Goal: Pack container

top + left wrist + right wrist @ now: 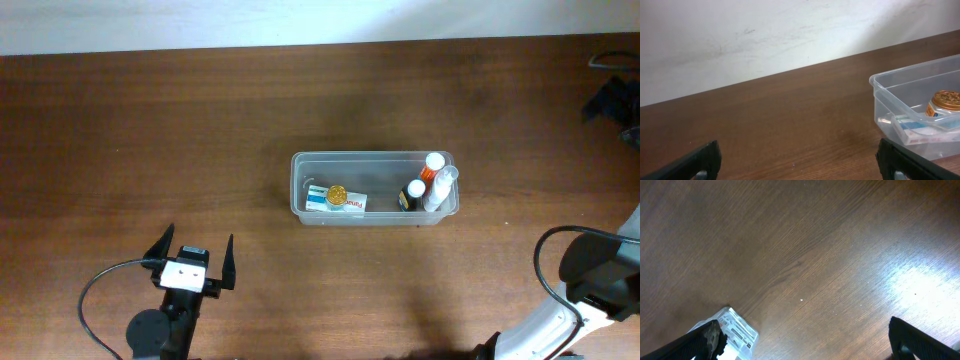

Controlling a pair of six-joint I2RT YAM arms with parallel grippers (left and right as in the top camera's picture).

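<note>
Legible text: none. Flat white-and-blue cardboard box [350, 202], lying in the clear rectangular plastic tub [300, 180]: printing present, too small to read. Small dark white-capped bottle [411, 196], same tub: label colours only. White printed label [739, 331], right wrist view, lower left: fine lines, blurred.

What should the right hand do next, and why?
Probably keep the open right hand still; no loose item lies on the table near it, and the items are already in the container.
</note>
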